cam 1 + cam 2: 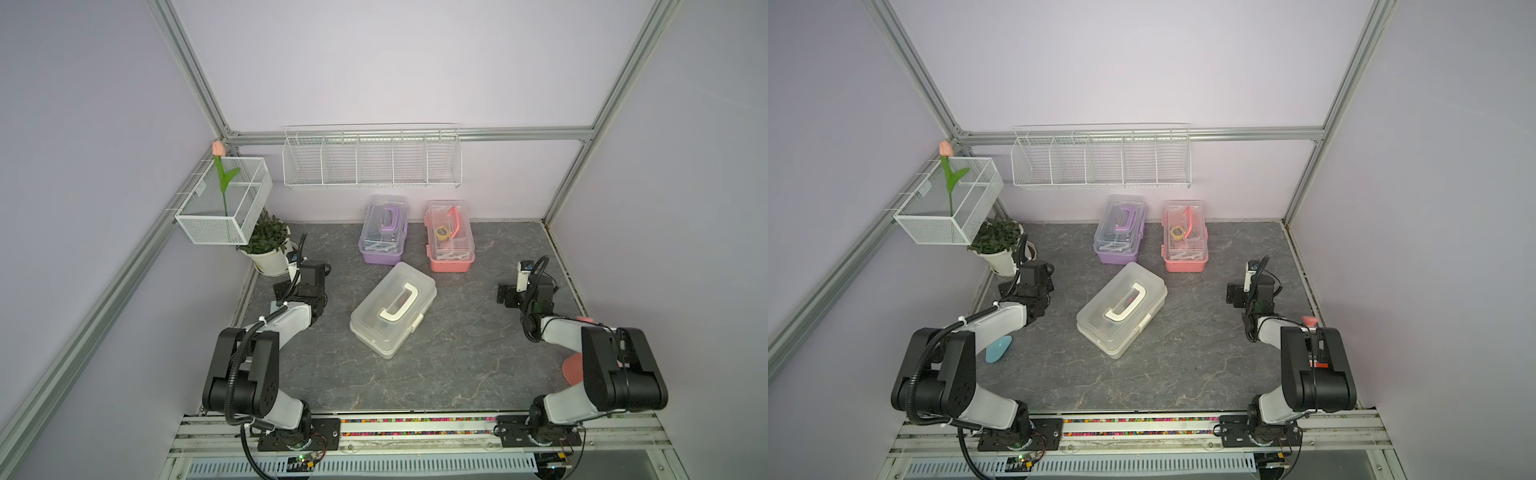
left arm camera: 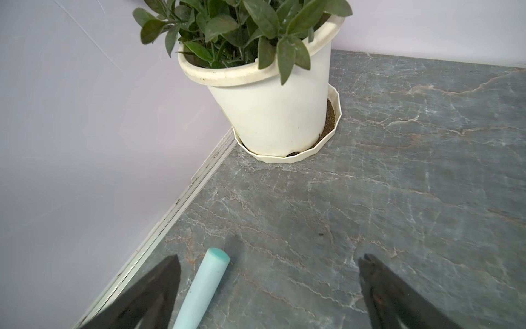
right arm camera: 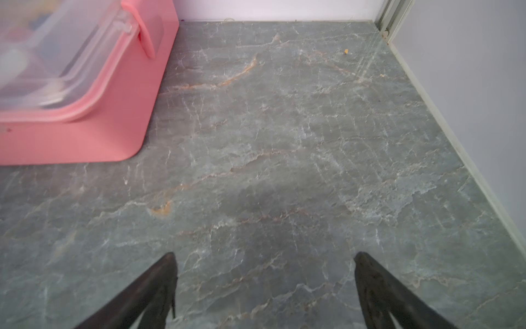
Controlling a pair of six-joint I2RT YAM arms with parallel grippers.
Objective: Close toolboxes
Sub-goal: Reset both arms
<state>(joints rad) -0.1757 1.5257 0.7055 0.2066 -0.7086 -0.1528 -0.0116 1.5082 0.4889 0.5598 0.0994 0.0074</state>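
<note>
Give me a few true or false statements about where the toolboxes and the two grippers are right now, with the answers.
1. The white toolbox lies nearer the arms' bases than the purple toolbox and the pink toolbox. True.
2. The right gripper grips the pink toolbox. False: it is open, over the bare table beside that box.
3. The left gripper is open and empty. True.
4. The tulip stands in the potted plant. False: it stands in the mesh basket.
</note>
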